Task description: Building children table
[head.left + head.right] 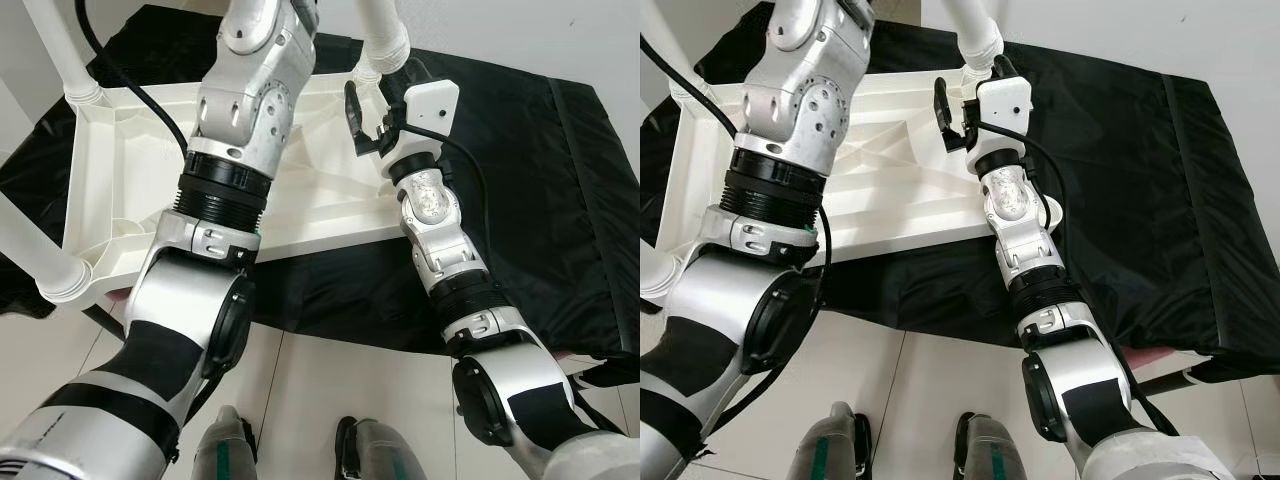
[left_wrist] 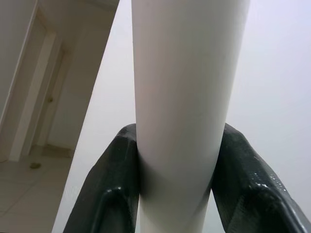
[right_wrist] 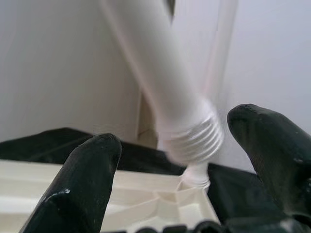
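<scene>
white plastic table top [image 1: 320, 190], inverted, ribbed underside up, lying on a black cloth [image 1: 1140, 180] draped over a raised table; its near edge faces the robot's feet [image 1: 225, 450]. near left corner: one white leg [image 1: 40, 262] screwed into its socket. left far corner: another leg [image 1: 60, 60] standing in its socket. left gripper [image 2: 177, 194]: fingers clenched on a smooth white leg [image 2: 184, 97], one pad on each side. right gripper [image 3: 184, 160]: fingers spread, at the far right corner, flanking the threaded end of a tilted leg [image 3: 189, 136] just above its socket; contact cannot be told.
</scene>
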Available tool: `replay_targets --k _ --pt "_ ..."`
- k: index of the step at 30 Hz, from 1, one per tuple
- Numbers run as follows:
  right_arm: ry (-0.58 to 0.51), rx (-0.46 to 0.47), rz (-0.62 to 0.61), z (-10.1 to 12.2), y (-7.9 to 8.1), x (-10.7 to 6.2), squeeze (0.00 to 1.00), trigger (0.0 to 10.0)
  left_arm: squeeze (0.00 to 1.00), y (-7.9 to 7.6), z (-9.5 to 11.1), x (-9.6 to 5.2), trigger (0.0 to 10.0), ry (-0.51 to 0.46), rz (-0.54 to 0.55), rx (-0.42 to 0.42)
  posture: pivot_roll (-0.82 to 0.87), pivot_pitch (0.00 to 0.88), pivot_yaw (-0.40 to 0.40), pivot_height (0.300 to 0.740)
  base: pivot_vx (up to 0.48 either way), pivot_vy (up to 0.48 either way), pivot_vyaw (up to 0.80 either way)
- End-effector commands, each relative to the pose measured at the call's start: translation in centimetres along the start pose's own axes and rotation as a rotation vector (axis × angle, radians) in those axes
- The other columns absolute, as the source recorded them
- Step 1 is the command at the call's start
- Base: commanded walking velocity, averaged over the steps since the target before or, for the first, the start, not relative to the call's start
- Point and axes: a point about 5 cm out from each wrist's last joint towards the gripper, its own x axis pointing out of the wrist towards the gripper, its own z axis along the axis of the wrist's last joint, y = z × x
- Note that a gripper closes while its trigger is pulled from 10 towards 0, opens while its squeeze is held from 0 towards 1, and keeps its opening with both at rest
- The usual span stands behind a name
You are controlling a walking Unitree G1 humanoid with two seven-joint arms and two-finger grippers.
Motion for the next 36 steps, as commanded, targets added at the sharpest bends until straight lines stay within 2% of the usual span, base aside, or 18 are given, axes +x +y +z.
replay_targets --k 1,7,10,11,12,20,26,32,36 --pt "-0.052 -0.023 -0.049 1.0 -0.9 0.5 0.0 10.0 0.0 -0.7 -0.5 0.0 10.0 0.022 -0.043 -0.003 -0.01 0.07 -0.019 0.74 0.0 0.0 0.0" --pt "-0.061 -0.056 -0.094 1.2 -1.4 1.1 0.0 10.0 0.0 -1.3 -1.7 0.3 10.0 0.049 -0.054 -0.017 0.0 0.07 -0.02 0.74 0.0 0.0 0.0" --pt "-0.059 -0.08 -0.109 1.4 -1.5 1.7 0.0 10.0 0.0 -1.6 -4.3 0.7 10.0 0.119 -0.058 -0.04 0.0 0.072 -0.022 0.74 0.0 0.0 0.0" --pt "-0.059 -0.08 -0.109 1.4 -1.5 1.7 0.0 10.0 0.0 -1.6 -4.3 0.7 10.0 0.119 -0.058 -0.04 0.0 0.072 -0.022 0.74 0.0 0.0 0.0" --pt "-0.052 -0.09 -0.11 1.4 -1.5 2.0 0.0 10.0 0.0 -1.4 -6.1 0.4 10.0 0.168 -0.058 -0.055 0.0 0.074 -0.022 0.74 0.0 0.0 0.0" --pt "-0.012 -0.119 -0.13 1.0 -1.7 2.6 0.0 10.0 0.0 -2.5 -9.0 -0.5 10.0 0.255 -0.071 -0.077 0.01 0.075 -0.027 0.74 0.0 0.0 0.0" --pt "0.034 -0.123 -0.1 0.4 -1.5 2.8 0.0 10.0 0.0 -2.7 -9.9 -0.9 10.0 0.287 -0.07 -0.075 0.01 0.075 -0.028 0.74 0.0 0.0 0.0" --pt "0.094 -0.099 0.027 -0.9 0.2 2.1 0.0 10.0 0.0 -3.4 -9.0 -0.5 10.0 0.202 -0.085 -0.039 0.01 0.076 -0.03 0.74 0.0 0.0 0.0" --pt "0.095 -0.096 0.024 -1.0 0.0 1.9 0.0 10.0 0.0 -3.2 -9.0 -0.5 10.0 0.195 -0.077 -0.021 0.01 0.075 -0.031 0.74 0.0 0.0 0.0"
